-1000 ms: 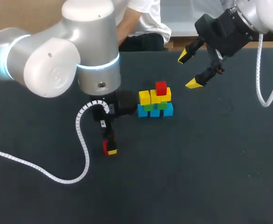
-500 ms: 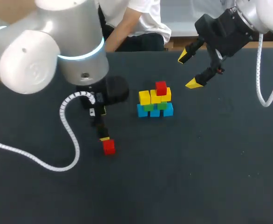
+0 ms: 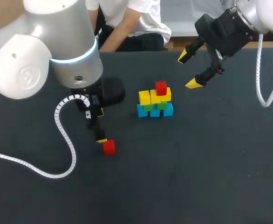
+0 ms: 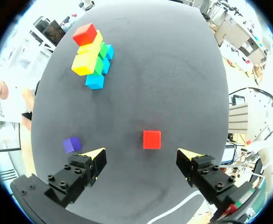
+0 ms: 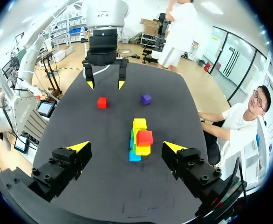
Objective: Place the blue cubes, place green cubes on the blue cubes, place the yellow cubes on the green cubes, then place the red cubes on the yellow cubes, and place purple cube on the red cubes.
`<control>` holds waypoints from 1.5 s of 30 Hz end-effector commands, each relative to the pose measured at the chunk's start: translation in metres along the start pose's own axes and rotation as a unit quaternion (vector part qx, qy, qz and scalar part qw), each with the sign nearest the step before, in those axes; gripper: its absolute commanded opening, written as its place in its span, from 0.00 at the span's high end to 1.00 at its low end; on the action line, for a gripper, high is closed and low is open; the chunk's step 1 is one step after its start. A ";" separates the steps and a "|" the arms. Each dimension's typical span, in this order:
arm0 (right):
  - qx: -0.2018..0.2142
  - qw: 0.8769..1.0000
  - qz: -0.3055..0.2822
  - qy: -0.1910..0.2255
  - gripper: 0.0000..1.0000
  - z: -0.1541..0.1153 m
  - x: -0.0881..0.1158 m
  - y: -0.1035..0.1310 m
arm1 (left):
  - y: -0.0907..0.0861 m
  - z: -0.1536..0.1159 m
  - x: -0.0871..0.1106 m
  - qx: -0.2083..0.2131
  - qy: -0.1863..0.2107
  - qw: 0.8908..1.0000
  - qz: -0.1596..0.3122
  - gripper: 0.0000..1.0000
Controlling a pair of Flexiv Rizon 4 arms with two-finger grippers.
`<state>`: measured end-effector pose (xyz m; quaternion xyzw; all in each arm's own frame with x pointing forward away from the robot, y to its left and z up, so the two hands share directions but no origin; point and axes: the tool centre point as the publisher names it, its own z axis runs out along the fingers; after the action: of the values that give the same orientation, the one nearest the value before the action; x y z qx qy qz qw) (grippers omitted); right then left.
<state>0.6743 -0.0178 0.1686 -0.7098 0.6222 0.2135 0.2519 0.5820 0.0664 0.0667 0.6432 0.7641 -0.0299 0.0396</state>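
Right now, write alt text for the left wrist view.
The open left gripper hangs over a loose red cube on the table. A purple cube lies beside the gripper, and a stack of blue, green, yellow and red cubes stands farther ahead.

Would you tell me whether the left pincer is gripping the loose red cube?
No, the red cube lies on the table just ahead of the left pincer, whose open fingers both stand clear of it.
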 end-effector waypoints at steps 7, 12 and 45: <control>0.000 1.000 0.000 0.000 0.00 0.000 0.000 0.000 | -0.014 0.023 -0.027 0.014 0.066 0.998 -0.007 0.00; 0.000 1.000 0.000 0.000 0.00 0.000 0.000 0.000 | -0.029 0.033 -0.042 0.012 0.083 0.996 -0.016 0.00; 0.000 1.000 0.000 0.000 0.00 0.000 0.000 0.000 | -0.008 0.063 0.003 0.021 0.048 0.998 -0.034 0.00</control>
<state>0.6743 -0.0178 0.1686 -0.7098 0.6222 0.2135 0.2519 0.5692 0.0594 0.0054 0.6168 0.7870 -0.0102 -0.0091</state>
